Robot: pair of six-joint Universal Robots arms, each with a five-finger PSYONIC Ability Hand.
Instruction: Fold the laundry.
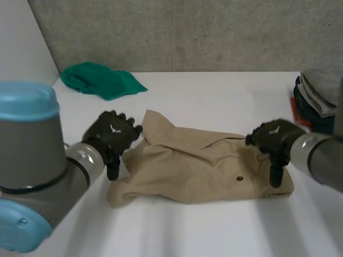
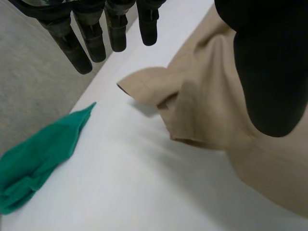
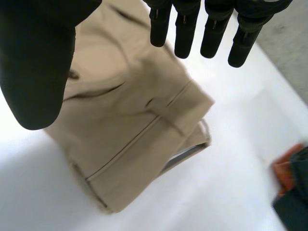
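White table (image 1: 214, 91), rumpled khaki trousers (image 1: 198, 166)

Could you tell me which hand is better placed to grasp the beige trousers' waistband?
Right: the right hand hovers open above the waistband of the beige cloth trousers, while the left hand is at the leg end.

White table (image 1: 214, 91), grey wall (image 1: 187, 32).
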